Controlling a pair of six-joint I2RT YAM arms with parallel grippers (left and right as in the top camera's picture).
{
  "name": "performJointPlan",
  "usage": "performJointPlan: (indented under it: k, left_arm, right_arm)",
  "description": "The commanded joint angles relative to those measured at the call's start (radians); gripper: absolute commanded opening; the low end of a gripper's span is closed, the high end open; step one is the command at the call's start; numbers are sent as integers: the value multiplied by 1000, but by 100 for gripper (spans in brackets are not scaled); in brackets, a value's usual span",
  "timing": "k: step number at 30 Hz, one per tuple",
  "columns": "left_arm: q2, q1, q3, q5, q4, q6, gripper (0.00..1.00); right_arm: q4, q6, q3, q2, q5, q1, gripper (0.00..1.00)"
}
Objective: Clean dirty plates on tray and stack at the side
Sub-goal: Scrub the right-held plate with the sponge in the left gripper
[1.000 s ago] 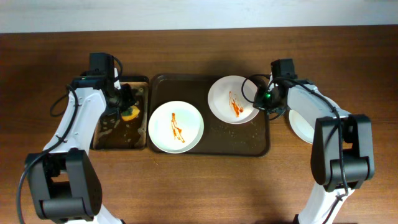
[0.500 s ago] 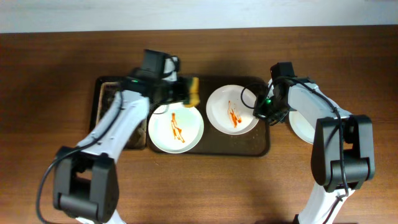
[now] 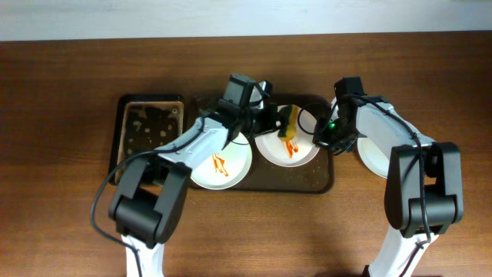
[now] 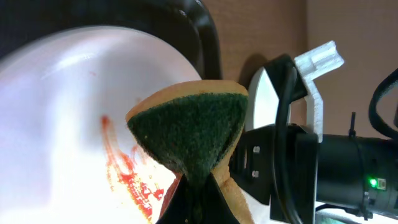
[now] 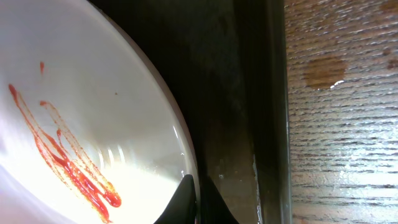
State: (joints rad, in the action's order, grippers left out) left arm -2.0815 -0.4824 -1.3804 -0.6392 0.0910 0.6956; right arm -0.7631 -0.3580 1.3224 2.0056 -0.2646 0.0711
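The left claw was pressed together on a sponge, pinching it at its narrow end so that the yellow body folded around the green scouring face. In the left wrist view the left claw held the sponge with the green face towards the camera, over the white surface of a streaked plate. Whether the sponge touched the plate could not be told. Red sauce ran in thin lines across the plate just beside the sponge. The right claw was closed on the right rim of the same streaked plate. In the right wrist view the dark tips of the right claw met at the plate's edge, with the red sauce running diagonally over the streaked plate. That plate sat in the right half of a dark tray. A second streaked plate lay in the tray's left half, partly under the left arm. To the left of the tray stood a dark bin with a wet, speckled floor. To the right of the tray, on the brown wooden table, a clean plate lay partly hidden by the right arm.
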Motion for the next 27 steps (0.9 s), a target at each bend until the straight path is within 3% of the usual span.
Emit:
performJointPlan:
  k: [1, 11, 16, 21, 27]
  left_arm:
    - [-66, -24, -10, -91, -58, 91, 0]
    - [-129, -105, -10, -70, -69, 104, 0]
    - [-129, -132, -10, 132, 16, 92, 0]
    - [-129, -128, -10, 390, 68, -24, 0]
    - [-129, -84, -10, 506, 40, -102, 0]
  right_arm:
    - [-8, 13, -12, 9, 2, 8, 4]
    - [-8, 13, -12, 9, 2, 8, 4]
    - [-12, 13, -12, 9, 2, 8, 4]
    - [-19, 13, -12, 9, 2, 8, 4]
    - [-24, 13, -12, 9, 2, 8, 4]
